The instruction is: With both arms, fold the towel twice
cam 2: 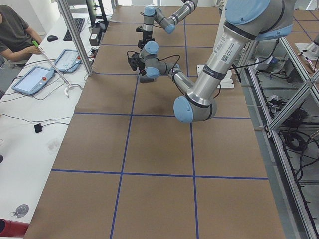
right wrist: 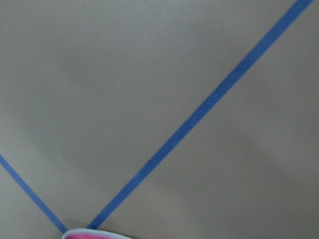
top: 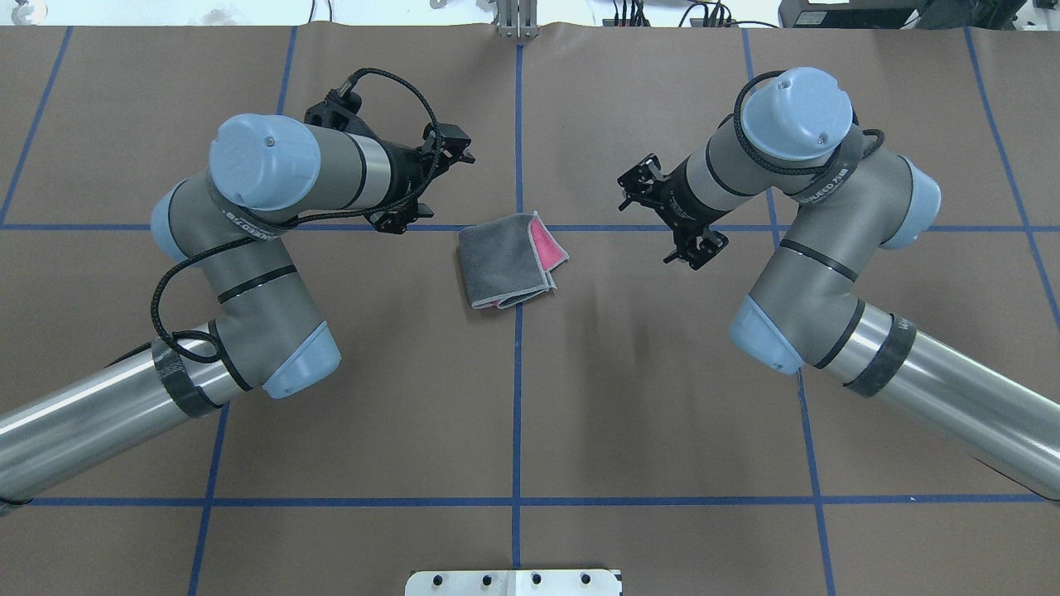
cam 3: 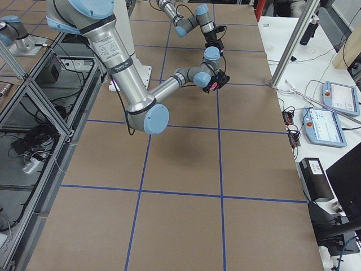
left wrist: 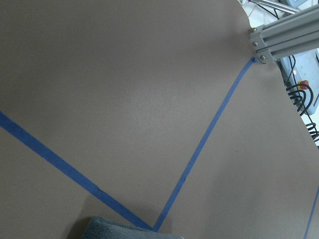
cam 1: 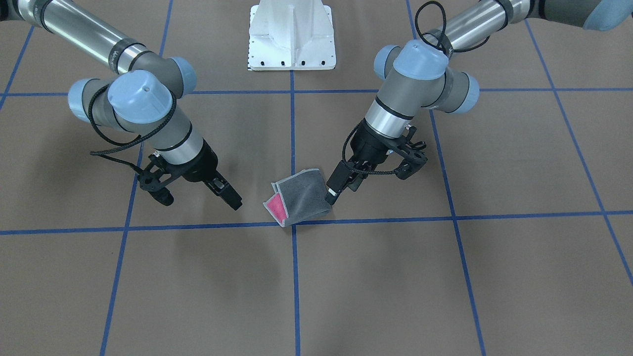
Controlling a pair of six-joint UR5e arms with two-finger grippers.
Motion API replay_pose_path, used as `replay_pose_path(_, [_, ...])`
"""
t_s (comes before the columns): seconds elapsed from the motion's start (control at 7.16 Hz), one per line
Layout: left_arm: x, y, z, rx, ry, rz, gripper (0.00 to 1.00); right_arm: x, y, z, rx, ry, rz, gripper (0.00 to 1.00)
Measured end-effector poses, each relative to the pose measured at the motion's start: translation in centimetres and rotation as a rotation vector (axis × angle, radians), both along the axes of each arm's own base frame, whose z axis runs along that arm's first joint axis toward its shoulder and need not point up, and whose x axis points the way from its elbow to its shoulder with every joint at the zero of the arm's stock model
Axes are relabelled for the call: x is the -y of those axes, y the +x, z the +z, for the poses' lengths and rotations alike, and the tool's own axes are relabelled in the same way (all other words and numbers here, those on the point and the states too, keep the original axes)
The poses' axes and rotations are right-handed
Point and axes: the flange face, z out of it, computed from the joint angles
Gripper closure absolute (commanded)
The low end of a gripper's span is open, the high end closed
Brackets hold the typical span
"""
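Note:
The towel lies folded small on the brown table, dark grey face up, with a pink corner showing. The overhead view has the towel at the table's centre cross of blue tape. My left gripper points down at the towel's edge, its tip well above the table and not touching the towel. It is open. My right gripper hangs a short way off the pink side, apart from the cloth, and is seen edge-on. The wrist views catch only slivers of the towel and no fingers.
The white bolted pedestal stands at the robot's side of the table. Blue tape lines divide the brown surface. A person sits at a side desk with tablets. An aluminium post is beyond the table edge.

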Motion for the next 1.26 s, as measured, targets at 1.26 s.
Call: replay_pose_path(1.26, [0.0,-0.2,0.7,0.008,-0.006,-0.002,0.0,-1.7,-9.2,-0.4,0.018,-0.007,0.05,0.28])
